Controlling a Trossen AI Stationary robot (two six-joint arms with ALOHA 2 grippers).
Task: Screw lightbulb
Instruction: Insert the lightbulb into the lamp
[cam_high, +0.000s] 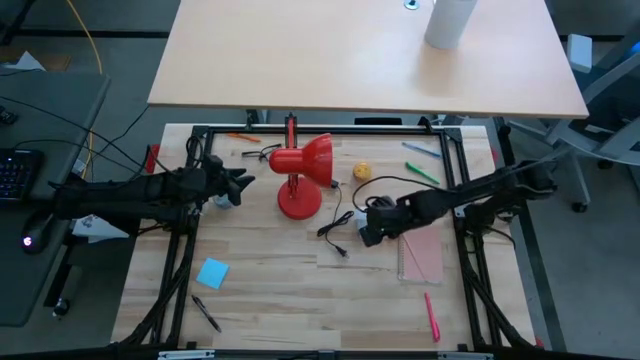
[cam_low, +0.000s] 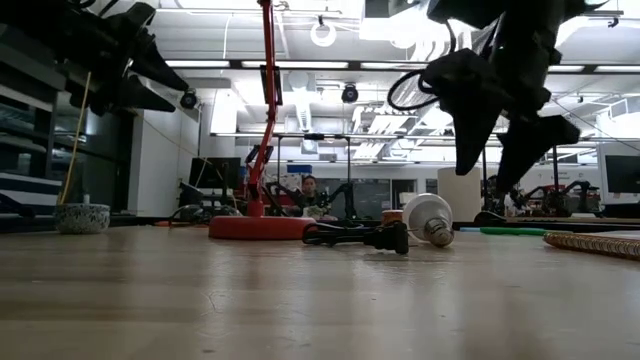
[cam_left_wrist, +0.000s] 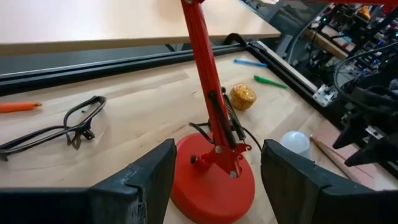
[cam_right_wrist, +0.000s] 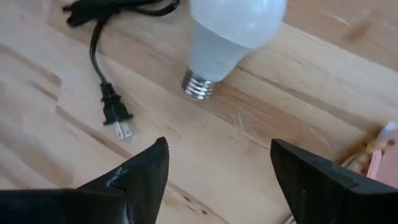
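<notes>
Both arms reach inward; left gripper and right gripper apparently open, raised, empty.

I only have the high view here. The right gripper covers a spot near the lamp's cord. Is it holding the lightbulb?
Observer: No. The right wrist view shows the lightbulb lying on the table, beyond the open fingers of the right gripper.
Operator: Touching it?
Observer: The low view shows that gripper hanging above the bulb, apparently clear of it.
Operator: And the left arm?
Observer: The left gripper is open and empty, facing the base of the red lamp.
</notes>
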